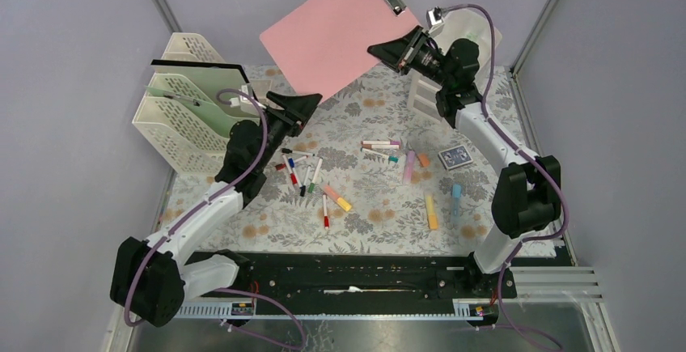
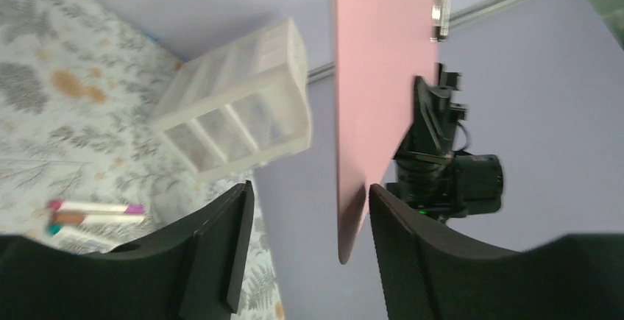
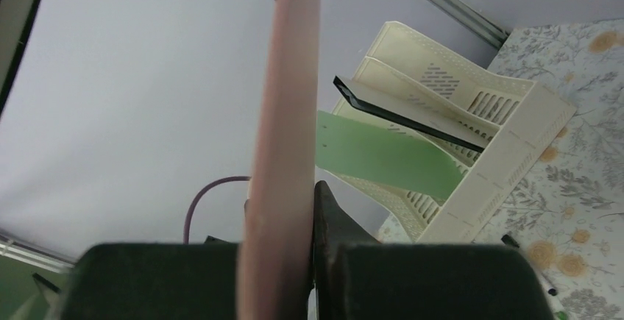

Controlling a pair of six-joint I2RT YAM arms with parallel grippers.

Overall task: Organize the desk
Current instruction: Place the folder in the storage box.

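Note:
A pink clipboard (image 1: 340,28) with a metal clip hangs tilted in the air above the back of the desk (image 1: 372,222), whose cloth carries ferns and flowers. My right gripper (image 1: 396,49) is shut on the board's right edge; in the right wrist view the board (image 3: 291,77) stands edge-on, pinched in the gripper (image 3: 283,254). My left gripper (image 1: 303,105) is open at the board's lower corner. In the left wrist view that corner (image 2: 352,224) hangs between the spread fingers of the gripper (image 2: 310,195), close to the right one, apart from the left.
Markers (image 1: 323,182) and highlighters (image 1: 431,210) lie scattered mid-desk, with a blue card deck (image 1: 455,157) to their right. A cream lattice file rack (image 1: 182,109) holding a green folder (image 3: 383,158) stands back left. A white drawer unit (image 1: 425,93) stands back right under my right arm.

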